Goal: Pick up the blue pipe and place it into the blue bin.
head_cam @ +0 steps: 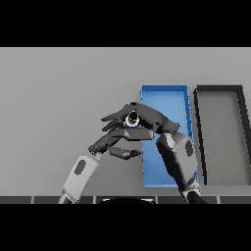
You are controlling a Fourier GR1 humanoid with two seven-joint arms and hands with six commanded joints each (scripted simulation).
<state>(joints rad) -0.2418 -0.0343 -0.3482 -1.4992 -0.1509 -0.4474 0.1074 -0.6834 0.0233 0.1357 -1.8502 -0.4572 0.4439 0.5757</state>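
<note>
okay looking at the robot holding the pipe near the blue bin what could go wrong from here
The right hand holds the pipe at the blue bin's left rim, so an early release might drop it on the table. The left hand sits close underneath and could be bumped.

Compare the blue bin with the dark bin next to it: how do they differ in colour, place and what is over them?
The blue bin is bright blue; the dark bin is black-rimmed with a grey floor. The blue bin lies nearer the table's middle, the dark bin to its right. The right hand and its arm cover part of the blue bin; nothing covers the dark bin. Both are long, open-topped rectangles lying side by side.
</note>
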